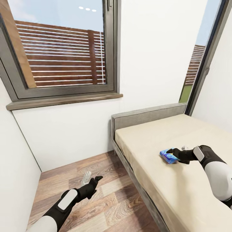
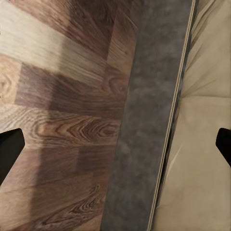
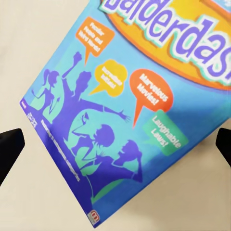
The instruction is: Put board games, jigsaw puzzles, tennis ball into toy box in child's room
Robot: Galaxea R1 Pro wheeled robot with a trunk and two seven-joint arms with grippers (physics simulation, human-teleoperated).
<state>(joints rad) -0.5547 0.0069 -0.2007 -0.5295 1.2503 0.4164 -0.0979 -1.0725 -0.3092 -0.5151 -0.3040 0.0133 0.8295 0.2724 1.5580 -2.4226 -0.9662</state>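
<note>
A small flat blue cardboard board game box [image 1: 169, 156] printed with purple figures and bright speech bubbles lies on the beige mattress of the bed [image 1: 180, 183], which has a grey upholstered frame and headboard against the white wall. The right gripper [image 1: 173, 152], black at the end of a white and black arm, reaches over the mattress to this box; in the head view its fingers sit at the box's near edge, and whether they touch it cannot be told. In the right wrist view the same box [image 3: 120, 110] lies flat on the beige cover, with the two dark fingers [image 3: 9, 149] spread wide at either side of the picture, holding nothing. The left gripper [image 1: 93, 180] hangs over the brown wood-plank floor [image 1: 106, 199] beside the bed, its fingers apart and empty. In the left wrist view the dark fingers [image 2: 9, 154] stand wide at the edges, above the planks, the grey bed frame and a strip of mattress. A large grey-framed window [image 1: 61, 48] with a wooden sill shows a slatted brown fence.
</note>
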